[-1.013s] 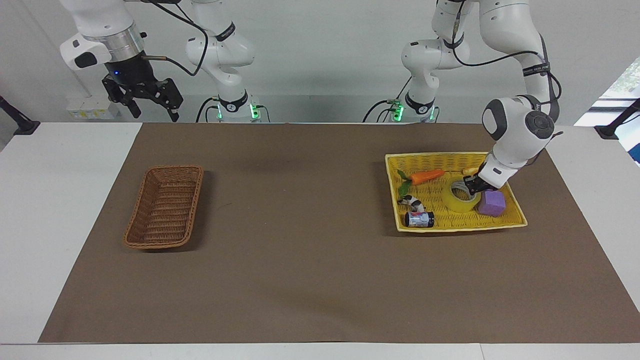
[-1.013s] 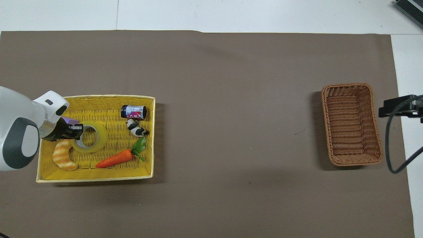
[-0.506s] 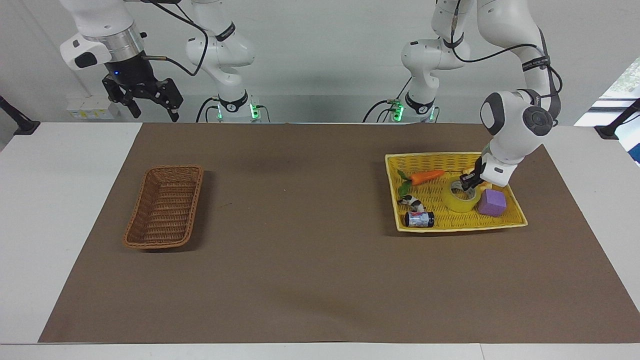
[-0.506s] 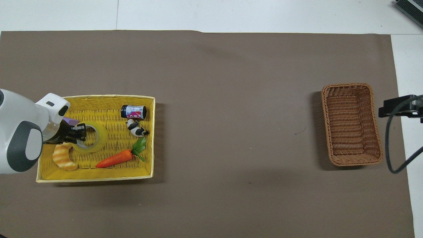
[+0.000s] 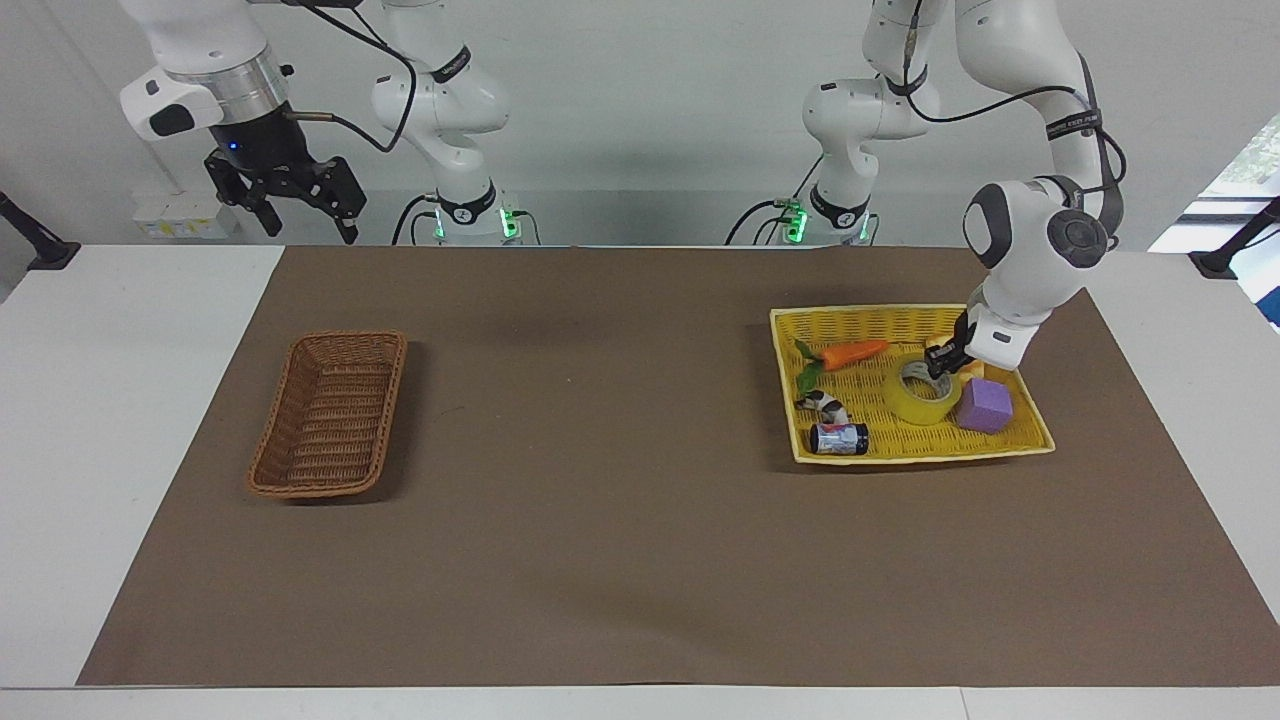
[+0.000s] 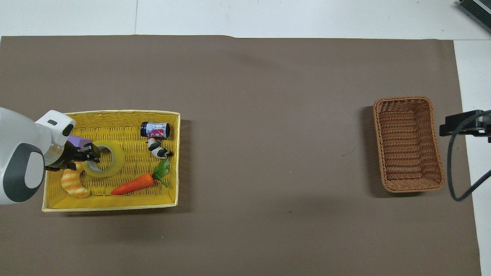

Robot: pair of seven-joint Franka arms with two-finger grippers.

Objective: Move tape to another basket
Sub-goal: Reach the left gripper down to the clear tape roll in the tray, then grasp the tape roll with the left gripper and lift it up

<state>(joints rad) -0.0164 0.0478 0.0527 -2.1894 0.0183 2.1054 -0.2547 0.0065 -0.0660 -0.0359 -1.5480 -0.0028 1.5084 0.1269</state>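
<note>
The tape [image 5: 920, 397] [image 6: 105, 161], a yellow roll with a pale core, lies flat in the yellow tray [image 5: 870, 315] at the left arm's end of the table. My left gripper [image 5: 940, 364] [image 6: 89, 155] hangs low at the rim of the roll on the side nearer the robots, beside the purple cube [image 5: 985, 404]. Whether it touches the roll does not show. The brown wicker basket [image 5: 330, 487] [image 6: 402, 99] stands with nothing in it at the right arm's end. My right gripper [image 5: 300, 205] waits high up, open and holding nothing, near its base.
The yellow tray also holds a toy carrot [image 5: 852, 352], a small can [image 5: 838, 438], a black-and-white toy [image 5: 825, 404] and a croissant [image 6: 73, 182]. A brown mat [image 5: 600, 480] covers the table between tray and basket.
My left hand has opened at the tape's rim and kept its height. The tape stays where it lay in the tray. The right arm has not moved.
</note>
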